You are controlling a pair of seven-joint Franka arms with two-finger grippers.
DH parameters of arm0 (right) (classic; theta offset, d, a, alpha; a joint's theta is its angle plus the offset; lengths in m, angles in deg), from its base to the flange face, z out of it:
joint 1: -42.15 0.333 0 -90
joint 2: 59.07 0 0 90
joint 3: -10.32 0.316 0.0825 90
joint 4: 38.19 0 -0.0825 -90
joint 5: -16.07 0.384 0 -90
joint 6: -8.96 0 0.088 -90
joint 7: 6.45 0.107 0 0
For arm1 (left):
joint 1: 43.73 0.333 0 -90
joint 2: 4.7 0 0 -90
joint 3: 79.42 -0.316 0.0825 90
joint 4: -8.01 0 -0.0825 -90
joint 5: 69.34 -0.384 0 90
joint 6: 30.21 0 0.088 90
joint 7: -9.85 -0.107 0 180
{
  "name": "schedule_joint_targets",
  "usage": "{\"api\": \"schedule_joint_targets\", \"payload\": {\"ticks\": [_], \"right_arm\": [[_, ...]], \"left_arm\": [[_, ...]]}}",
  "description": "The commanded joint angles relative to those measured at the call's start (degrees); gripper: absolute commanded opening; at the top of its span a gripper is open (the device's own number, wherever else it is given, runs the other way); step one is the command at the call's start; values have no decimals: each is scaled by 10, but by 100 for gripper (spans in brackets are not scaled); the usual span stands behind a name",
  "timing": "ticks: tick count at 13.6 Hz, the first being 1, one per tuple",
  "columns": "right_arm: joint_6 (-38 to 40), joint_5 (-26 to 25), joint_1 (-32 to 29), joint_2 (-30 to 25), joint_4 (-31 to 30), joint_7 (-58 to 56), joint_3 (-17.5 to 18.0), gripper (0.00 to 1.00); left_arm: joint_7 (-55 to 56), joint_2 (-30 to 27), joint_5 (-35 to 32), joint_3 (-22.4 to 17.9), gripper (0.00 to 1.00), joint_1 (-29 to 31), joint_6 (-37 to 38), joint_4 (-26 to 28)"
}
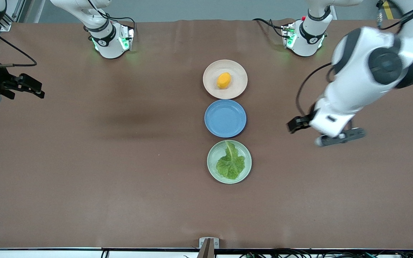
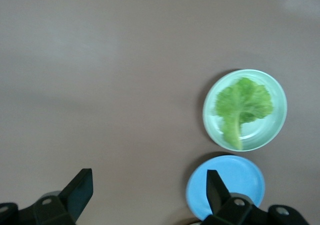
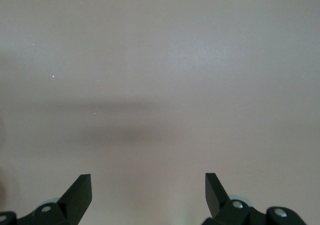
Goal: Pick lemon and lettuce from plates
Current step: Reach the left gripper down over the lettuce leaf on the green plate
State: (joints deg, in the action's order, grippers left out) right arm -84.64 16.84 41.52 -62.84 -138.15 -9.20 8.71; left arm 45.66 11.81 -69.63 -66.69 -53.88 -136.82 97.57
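Note:
The lemon point(image 1: 223, 80) lies on the beige-pink plate point(image 1: 240, 73), the plate farthest from the front camera. The lettuce point(image 1: 230, 163) lies flat on the mint green plate point(image 1: 212, 163), the nearest one; leaf point(image 2: 242, 107) and plate point(image 2: 277, 127) also show in the left wrist view. My left gripper point(image 1: 295, 124) is up over bare table, beside the blue plate toward the left arm's end; it is open and empty point(image 2: 148, 185). My right gripper point(image 1: 31, 86) is over the table's edge at the right arm's end, open and empty point(image 3: 148, 185).
A blue plate point(image 1: 225, 118) with nothing on it sits between the two task plates, also in the left wrist view point(image 2: 240, 177). The three plates form a row down the middle of the brown table point(image 1: 120, 161).

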Motion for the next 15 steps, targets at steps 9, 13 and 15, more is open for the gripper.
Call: {"api": "schedule_joint_targets", "payload": {"ticks": [9,13,15], "right_arm": [[-4,28,126,85,-3,234,6,100],[-29,44,241,76,-32,416,6,100],[-79,44,307,73,-68,512,6,100]], "left_arm": [[229,252,-49,-8,89,-141,-211,-77],[227,292,-88,-8,73,-152,-234,-83],[226,302,-95,-8,65,-159,-234,-82]]}}
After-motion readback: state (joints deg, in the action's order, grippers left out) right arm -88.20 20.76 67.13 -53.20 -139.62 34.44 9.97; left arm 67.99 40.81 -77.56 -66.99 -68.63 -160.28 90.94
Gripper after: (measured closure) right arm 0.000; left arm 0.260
